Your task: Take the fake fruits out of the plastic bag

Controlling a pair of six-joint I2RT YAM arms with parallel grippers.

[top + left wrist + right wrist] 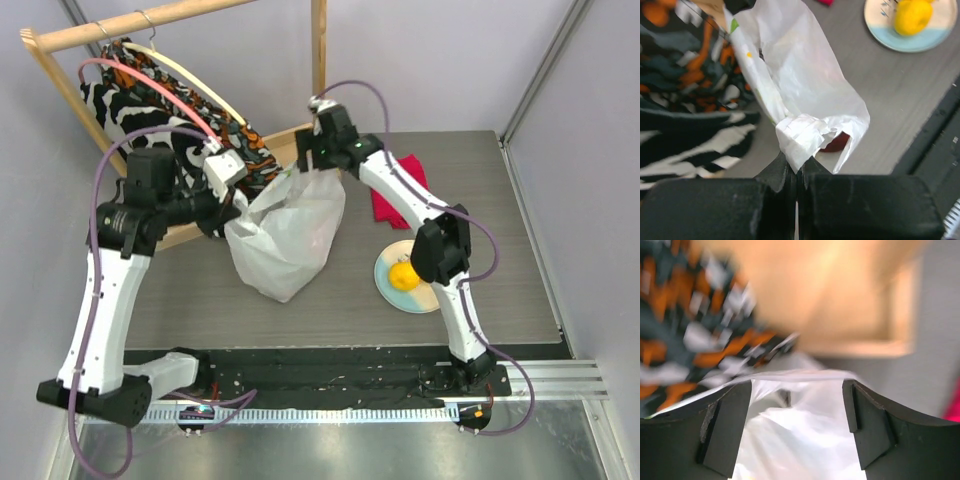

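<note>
At the centre of the top view, the plastic bag (290, 240) stands slumped on the table (500, 250), lifted at its mouth. The left gripper (797, 172) is clenched on a bunched fold of the rim. The right gripper (797, 415), at the far side of the mouth, has its jaws spread, and the film's edge runs between them unclamped. The film looks thin, light, limp and slippery. It should crumple rather than keep shape, so purchase is best taken on gathered rim. The contents are largely hidden. A dark red piece (836, 142) shows low by the bag; whether it lies inside or beside cannot be told. At right of the frame, a plate (393, 294) holds one yellow lemon (404, 276).
</note>
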